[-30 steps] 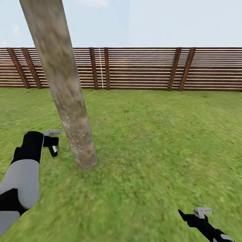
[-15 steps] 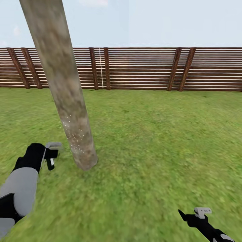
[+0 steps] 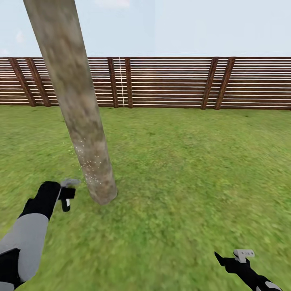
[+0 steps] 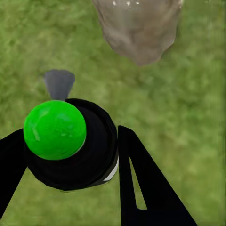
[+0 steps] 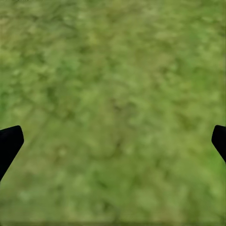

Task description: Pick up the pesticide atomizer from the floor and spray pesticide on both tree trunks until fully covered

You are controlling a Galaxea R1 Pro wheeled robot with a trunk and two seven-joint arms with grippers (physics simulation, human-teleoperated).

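Since a second earlier the left arm had sunk lower in the head view, carrying the left gripper [image 3: 66, 195] down toward the foot of the tree trunk [image 3: 76, 105], while the right gripper [image 3: 232, 258] and the camera stayed where they were. The left gripper was clamped on the pesticide atomizer [image 4: 70, 143], a dark round bottle seen from above in the left wrist view, capped there by a bright green dome rather than anything red, with a grey nozzle pointing toward the trunk's base [image 4: 139, 28]. The bottle was thus off the ground and held just beside the trunk, not touching it. The right gripper hung low over bare grass [image 3: 182, 169], its fingers spread wide and empty, as the right wrist view's two dark fingertips [image 5: 9, 143] at the picture's sides showed. On progress, I judged the pickup done and the spraying of this trunk under way: pale specks dotted only its lower part, so most of the column looked uncovered, and the second tree was yet to be treated. Counted: one tree trunk, one atomizer, two grippers, one slatted wooden fence [image 3: 169, 83] closing the lawn's far edge. No stone slabs lay in sight, only grass on every side of the trunk.
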